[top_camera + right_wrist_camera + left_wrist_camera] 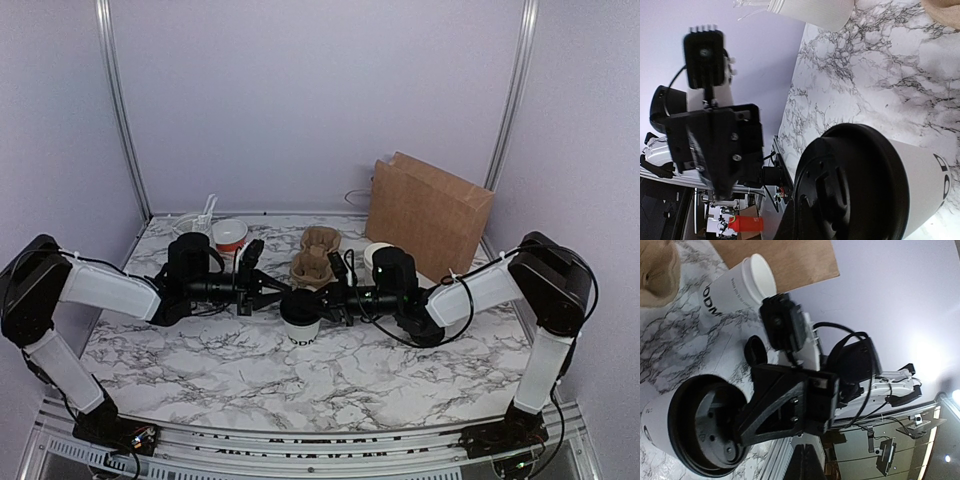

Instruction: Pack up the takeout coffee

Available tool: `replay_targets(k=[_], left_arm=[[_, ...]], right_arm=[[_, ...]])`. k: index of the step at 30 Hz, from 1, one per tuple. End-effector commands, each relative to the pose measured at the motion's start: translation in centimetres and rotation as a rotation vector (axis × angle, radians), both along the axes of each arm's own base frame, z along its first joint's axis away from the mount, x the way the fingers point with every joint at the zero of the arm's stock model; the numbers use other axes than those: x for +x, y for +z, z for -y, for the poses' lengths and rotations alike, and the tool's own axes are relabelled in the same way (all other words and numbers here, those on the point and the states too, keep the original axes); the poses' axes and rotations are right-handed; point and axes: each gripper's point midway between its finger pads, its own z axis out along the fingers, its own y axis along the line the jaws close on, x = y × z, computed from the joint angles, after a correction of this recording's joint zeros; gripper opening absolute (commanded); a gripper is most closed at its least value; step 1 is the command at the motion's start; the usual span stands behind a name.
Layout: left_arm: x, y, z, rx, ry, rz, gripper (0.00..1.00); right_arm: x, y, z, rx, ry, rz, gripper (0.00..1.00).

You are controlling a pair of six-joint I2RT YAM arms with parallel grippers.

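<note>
The takeout coffee [300, 318] is a white paper cup with black lettering and a round black lid. It stands upright on the marble table [400, 380] between my two arms. My left gripper [279, 295] is shut, with its tips right beside the lid's left rim. The shut right gripper [323, 297] faces it from the lid's right rim. I cannot tell whether either one touches the lid. In the left wrist view the coffee [660, 420] sits low left, beyond my closed left gripper [809, 460]. The coffee's lid [855, 185] fills the right wrist view beside my closed right gripper [792, 222].
A brown pulp cup carrier [316, 256] lies just behind the coffee. A lidless white cup [376, 254] stands to its right. A brown paper bag [427, 214] leans at the back right. A red-rimmed cup [230, 235] and a utensil holder [194, 226] stand back left.
</note>
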Motion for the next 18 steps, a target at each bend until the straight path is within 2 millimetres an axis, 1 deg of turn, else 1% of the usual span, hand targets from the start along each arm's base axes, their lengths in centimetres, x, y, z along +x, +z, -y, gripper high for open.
replay_targets(k=[1, 3, 4, 6, 9, 15, 16, 17, 18], left_arm=[[-1.7, -7.6, -0.6, 0.128, -0.016, -0.136, 0.0], [-2.0, -9.1, -0.9, 0.152, -0.012, -0.162, 0.0], [-2.0, -9.2, -0.9, 0.155, -0.009, -0.163, 0.0], [-1.7, -8.4, -0.9, 0.144, -0.002, -0.144, 0.0], [-1.4, -6.2, -0.7, 0.12, 0.001, -0.1, 0.0], [-0.9, -0.5, -0.4, 0.062, 0.003, 0.005, 0.0], [-0.8, -0.1, -0.4, 0.061, 0.008, 0.011, 0.0], [-0.4, 0.9, -0.3, 0.051, 0.015, 0.03, 0.0], [-0.2, 1.4, -0.2, 0.046, 0.021, 0.042, 0.0]], right_arm=[[0.0, -2.6, 0.3, -0.079, -0.009, -0.048, 0.0], [0.0, -2.8, 0.3, -0.081, -0.008, -0.051, 0.0], [0.0, -2.8, 0.3, -0.08, -0.007, -0.052, 0.0], [0.0, -2.9, 0.3, -0.079, -0.008, -0.055, 0.0], [0.0, -2.7, 0.3, -0.077, -0.009, -0.051, 0.0], [0.0, -2.6, 0.2, -0.075, -0.005, -0.049, 0.0], [0.0, -2.6, 0.2, -0.075, -0.005, -0.048, 0.0], [0.0, -2.6, 0.2, -0.075, -0.005, -0.048, 0.0], [0.0, -2.6, 0.2, -0.076, -0.005, -0.049, 0.0]])
